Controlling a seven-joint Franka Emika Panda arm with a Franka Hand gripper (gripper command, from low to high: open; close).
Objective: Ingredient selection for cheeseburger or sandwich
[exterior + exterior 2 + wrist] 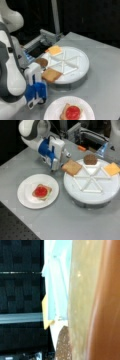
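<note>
A toast-brown bread slice (pixel 51 74) (pixel 72 167) hangs over the near rim of a white round sectioned tray (pixel 82 62) (pixel 90 192). My blue-and-white gripper (pixel 43 75) (pixel 62 166) is open at its outer edge. In the wrist view the bread slice (pixel 100 302) fills the right side, close up. On the white plate (pixel 52 110) (pixel 25 187) lies another bread slice with a red tomato disc (pixel 73 112) (pixel 40 191) on top; a little green shows at its edge in a front view.
The tray also carries a yellow cheese square (pixel 55 50) (pixel 112 168) (pixel 46 312) and a brown patty (pixel 42 62) (pixel 90 159) (pixel 63 345). A grey device (pixel 47 37) (pixel 85 132) stands behind the tray. A vertical pole (pixel 55 15) rises at the back.
</note>
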